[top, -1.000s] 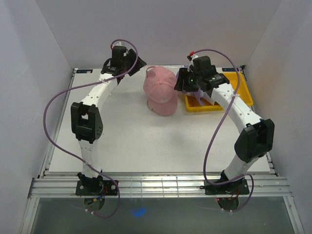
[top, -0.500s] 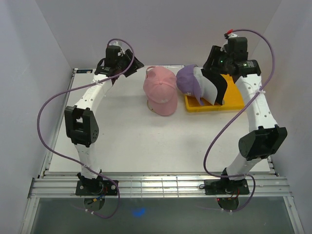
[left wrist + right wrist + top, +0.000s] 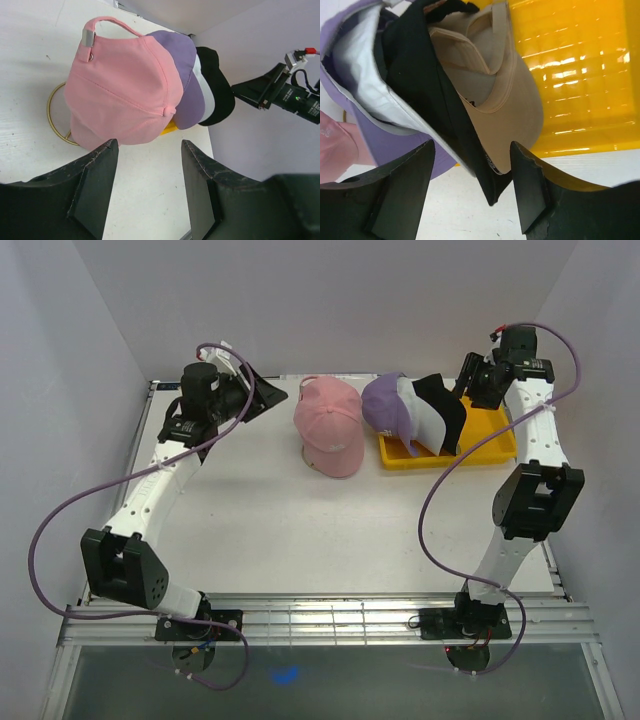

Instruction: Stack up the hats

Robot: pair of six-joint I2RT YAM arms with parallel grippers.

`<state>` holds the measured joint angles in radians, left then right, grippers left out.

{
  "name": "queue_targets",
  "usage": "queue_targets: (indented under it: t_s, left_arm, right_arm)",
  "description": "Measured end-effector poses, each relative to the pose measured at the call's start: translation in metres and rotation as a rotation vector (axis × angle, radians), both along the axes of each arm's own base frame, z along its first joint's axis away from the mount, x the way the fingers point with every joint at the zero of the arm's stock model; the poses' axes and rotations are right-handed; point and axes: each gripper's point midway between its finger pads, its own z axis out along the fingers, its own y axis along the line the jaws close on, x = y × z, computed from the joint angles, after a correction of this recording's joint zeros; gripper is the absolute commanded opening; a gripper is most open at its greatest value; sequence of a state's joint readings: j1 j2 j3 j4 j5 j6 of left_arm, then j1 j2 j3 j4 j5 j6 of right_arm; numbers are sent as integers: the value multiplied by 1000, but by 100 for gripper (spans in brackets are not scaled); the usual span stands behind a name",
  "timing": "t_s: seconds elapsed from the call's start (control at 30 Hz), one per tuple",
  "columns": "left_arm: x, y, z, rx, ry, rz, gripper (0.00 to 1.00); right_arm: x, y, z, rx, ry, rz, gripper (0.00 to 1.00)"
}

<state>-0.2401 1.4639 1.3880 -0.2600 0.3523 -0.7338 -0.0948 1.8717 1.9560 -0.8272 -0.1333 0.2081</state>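
A pink cap (image 3: pixel 328 425) sits on a gold wire stand (image 3: pixel 51 107) at the back middle of the table. Purple (image 3: pixel 383 403), white (image 3: pixel 420 415) and black (image 3: pixel 447 408) caps lean nested together at the left end of the yellow tray (image 3: pixel 492 436). My left gripper (image 3: pixel 266 394) is open and empty, left of the pink cap (image 3: pixel 125 90) and apart from it. My right gripper (image 3: pixel 470 380) is open and empty, just behind and right of the black cap (image 3: pixel 420 75), which has a tan cap lying against it. The white cap (image 3: pixel 360 85) and purple cap (image 3: pixel 395 145) lie beyond.
White walls close in the table at the back and both sides. The tray's right half (image 3: pixel 580 65) holds nothing. The right gripper also shows in the left wrist view (image 3: pixel 265 90), past the caps.
My right gripper has pulled back and to the right off the tray, uncovering the three nested caps. My left arm has swung out left, its gripper drawing a little away from the pink cap.
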Motion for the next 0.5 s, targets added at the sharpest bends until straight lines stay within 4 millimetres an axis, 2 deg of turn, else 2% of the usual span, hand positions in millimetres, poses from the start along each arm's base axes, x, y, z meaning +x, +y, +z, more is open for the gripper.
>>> queue_targets:
  t_s: [0.1, 0.27, 0.4, 0.5]
  left_arm:
    - [-10, -2, -3, -6, 5, -25, 63]
    - [-18, -4, -5, -11, 12, -50, 63]
    - [-24, -4, -8, -10, 19, -61, 63]
    - [-28, -4, -10, -7, 23, -68, 63]
  right_arm:
    - [2, 7, -21, 22, 53, 34, 68]
    - [-3, 15, -39, 51, 94, 60, 63]
    - [-10, 18, -61, 65, 140, 69, 49]
    - [-14, 19, -68, 65, 159, 71, 41]
